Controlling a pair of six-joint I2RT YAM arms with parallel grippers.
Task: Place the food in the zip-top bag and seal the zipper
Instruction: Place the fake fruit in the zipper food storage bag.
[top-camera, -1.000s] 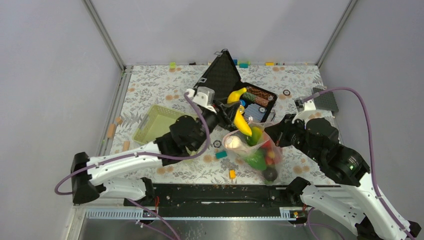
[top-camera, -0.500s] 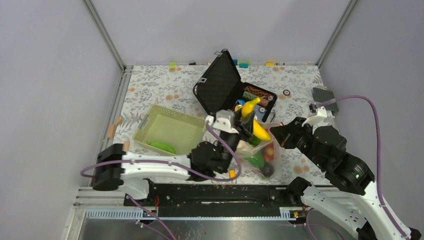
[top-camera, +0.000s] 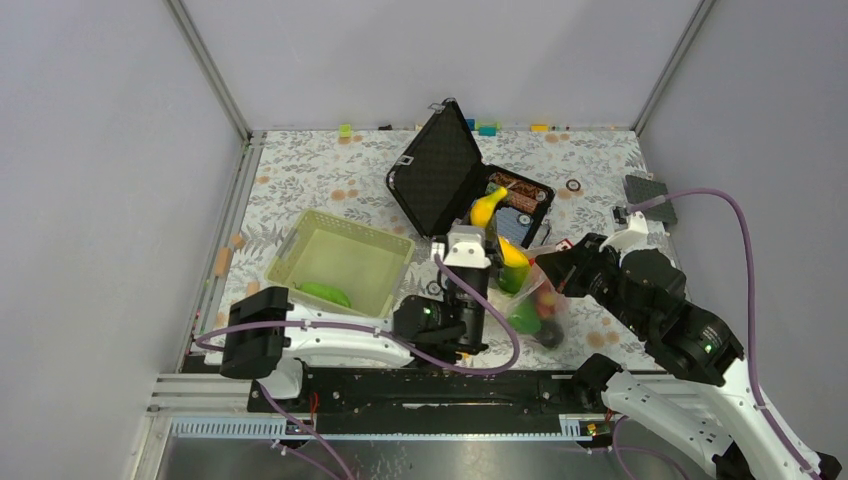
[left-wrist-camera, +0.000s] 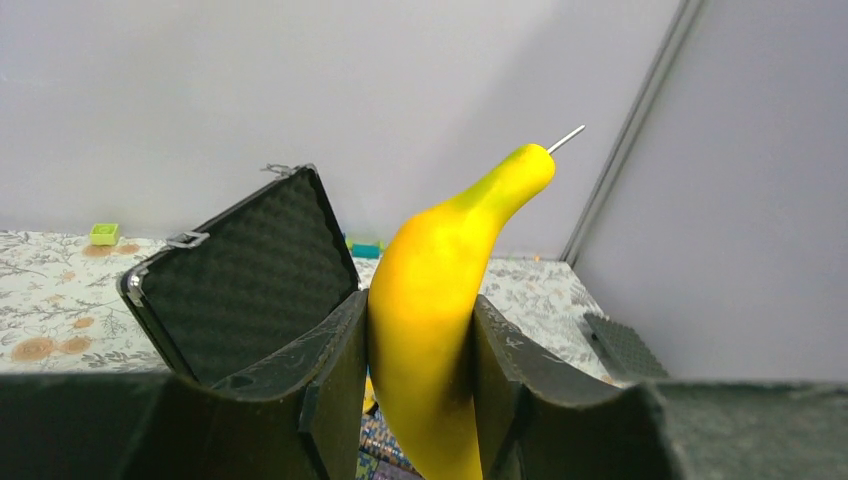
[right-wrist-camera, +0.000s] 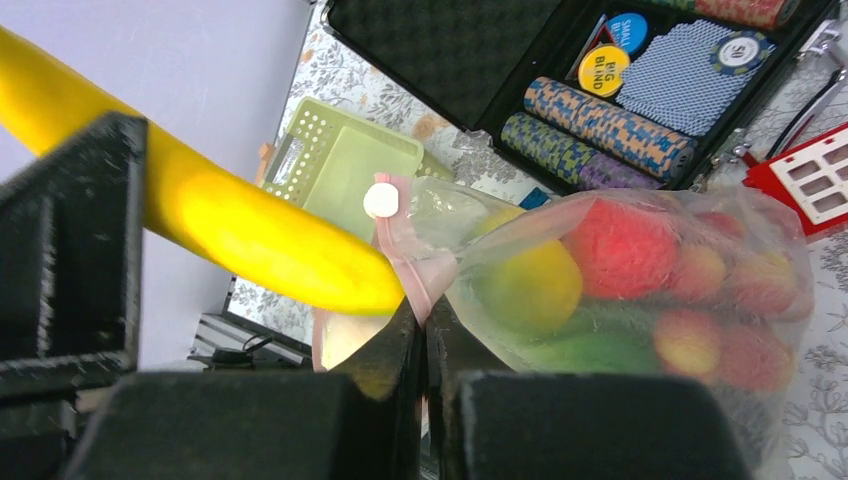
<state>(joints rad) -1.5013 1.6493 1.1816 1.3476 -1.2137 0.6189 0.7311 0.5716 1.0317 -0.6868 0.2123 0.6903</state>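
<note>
place: likely lab cell | grey panel walls | aluminium posts

A floral-patterned tablecloth covered the table. Toward the far side a black hard case lay open, its foam-lined lid standing up on the left of its tray. In the tray, rows of striped poker chips lay on edge beside a blue-patterned card deck, a yellow "BIG BLIND" button and a blue button. A red-and-white piece sat just outside the case. A light green slatted basket stood to the left. A lone chip lay right of the case, near a dark studded plate. Green, teal and yellow blocks lined the far edge; an orange block lay at the left edge.
</note>
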